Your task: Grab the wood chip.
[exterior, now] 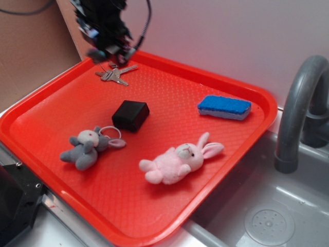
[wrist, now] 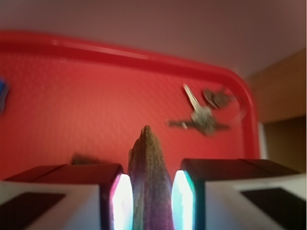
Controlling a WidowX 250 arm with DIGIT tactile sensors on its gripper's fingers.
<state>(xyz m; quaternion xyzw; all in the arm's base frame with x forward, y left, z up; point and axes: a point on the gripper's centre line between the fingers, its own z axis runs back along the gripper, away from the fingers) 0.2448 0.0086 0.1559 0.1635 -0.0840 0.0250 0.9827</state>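
We see the wood chip (wrist: 149,179), a grainy grey-brown sliver, standing pointed-end up between the gripper (wrist: 149,203) fingers, apparently lifted above the red tray (wrist: 72,96).

You are looking at a kitchen-style sink counter, most likely a mock-up set up for robot trials rather than a lived-in home kitchen. To your right a grey curved faucet (exterior: 303,108) rises over a grey sink basin (exterior: 288,206) with a round drain (exterior: 269,225) in its floor. A red cafeteria tray (exterior: 216,175) sits on the counter beside the basin, backed by a plain pale wall (exterior: 231,36) and a brown panel (exterior: 31,56) at the left. A blue sponge (exterior: 224,107) suits a kitchen, but the plush toys (exterior: 180,160) and keys (exterior: 117,74) spread across the tray look like test props.
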